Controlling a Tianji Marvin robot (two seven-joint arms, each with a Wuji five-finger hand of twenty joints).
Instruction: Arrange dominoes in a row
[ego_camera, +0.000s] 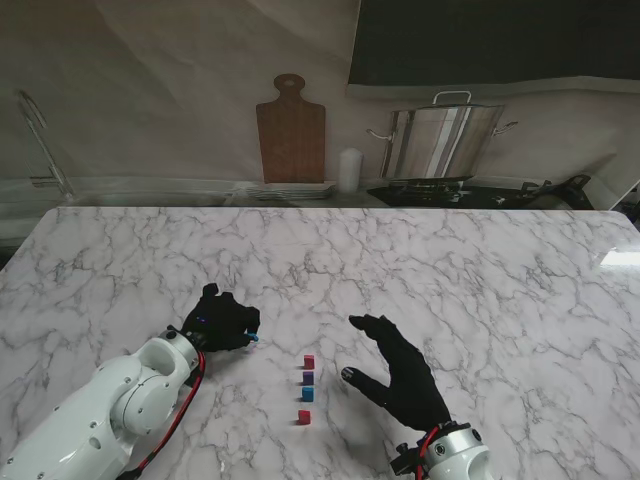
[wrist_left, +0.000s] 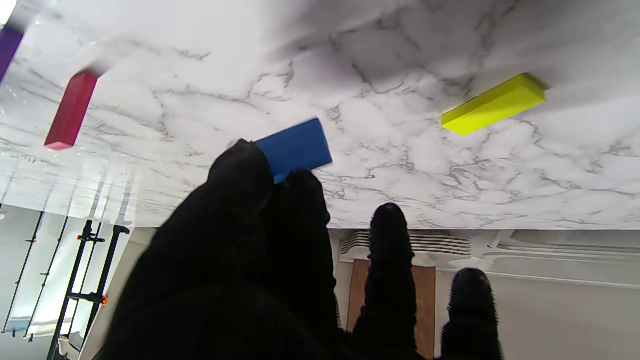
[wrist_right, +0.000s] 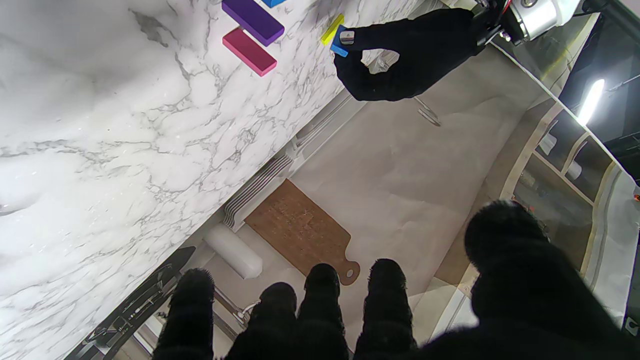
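My left hand (ego_camera: 222, 323) pinches a blue domino (wrist_left: 296, 148) to extend the row (ego_camera: 306, 388), frame centre; right hand (ego_camera: 400, 372) splayed, idle

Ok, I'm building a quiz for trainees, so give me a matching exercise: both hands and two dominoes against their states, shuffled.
1. left hand
2. right hand
3. yellow domino
4. purple domino

a. upright, lined up with others
b. open, holding nothing
c. lying flat
d. pinching the blue domino

Pairs: 1-d, 2-b, 3-c, 4-a
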